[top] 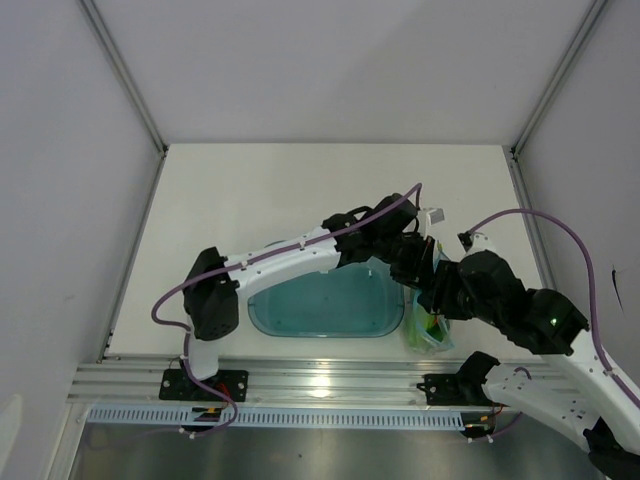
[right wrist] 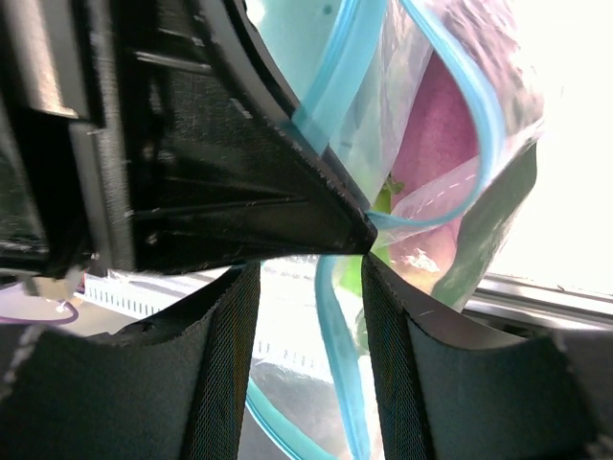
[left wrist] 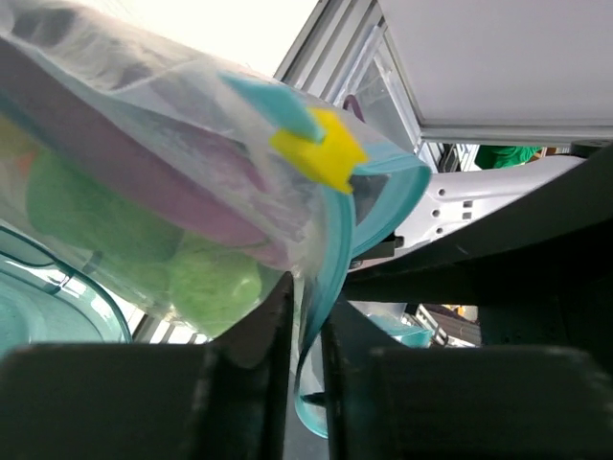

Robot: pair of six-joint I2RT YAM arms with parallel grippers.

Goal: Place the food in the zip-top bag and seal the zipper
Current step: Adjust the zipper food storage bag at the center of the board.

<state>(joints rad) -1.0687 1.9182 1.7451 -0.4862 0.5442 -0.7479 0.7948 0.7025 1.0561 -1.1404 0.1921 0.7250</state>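
The zip-top bag (top: 432, 332) hangs at the right end of the blue tub with food inside. In the left wrist view I see a purple eggplant (left wrist: 144, 172) and green round fruits (left wrist: 213, 286) through the clear plastic. A yellow slider (left wrist: 321, 149) sits on the teal zipper (left wrist: 337, 244). My left gripper (left wrist: 305, 299) is shut on the zipper strip at the bag's mouth and holds the bag up. My right gripper (right wrist: 311, 278) is open, its jaws on either side of the loose teal zipper strip (right wrist: 337, 359). The eggplant (right wrist: 436, 125) fills the bag beyond it.
The rigid translucent blue tub (top: 320, 300) lies under the left arm, near the table's front edge. Both grippers (top: 412, 255) (top: 434, 296) crowd together above the bag. The left gripper's black finger (right wrist: 239, 172) fills the upper left of the right wrist view. An aluminium rail (top: 320, 378) runs along the front.
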